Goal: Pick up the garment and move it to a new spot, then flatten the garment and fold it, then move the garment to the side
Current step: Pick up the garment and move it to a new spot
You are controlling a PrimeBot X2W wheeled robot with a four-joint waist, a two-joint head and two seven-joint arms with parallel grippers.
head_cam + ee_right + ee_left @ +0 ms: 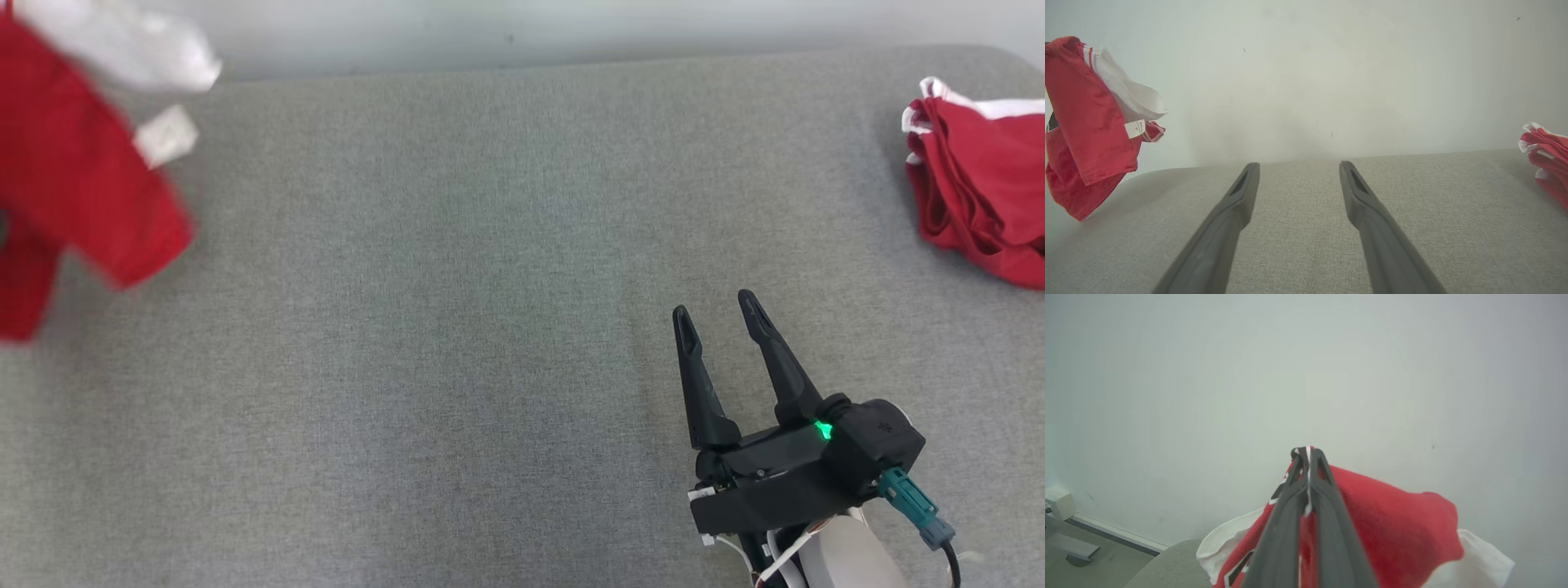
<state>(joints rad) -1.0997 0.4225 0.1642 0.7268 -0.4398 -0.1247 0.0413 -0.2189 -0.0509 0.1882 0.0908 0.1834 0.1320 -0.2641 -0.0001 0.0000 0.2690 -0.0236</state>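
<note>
A grey fabric surface (457, 327) spreads across the head view, with a pale wall (1306, 81) behind it. At the far left, the red-and-white garment (73, 180) hangs bunched in the air. It is blurred in the head view, and in the right wrist view its lower hem seems to be clear of the surface. A second red-and-white garment (980, 196) lies folded on the surface at the far right edge, well apart from the first. The right gripper (713, 306) hovers low over bare fabric, its fingers spread wide and holding nothing. The left gripper (1306, 451) is pressed together on a fold of the hanging garment. A white label (166, 135) dangles from that garment.
</note>
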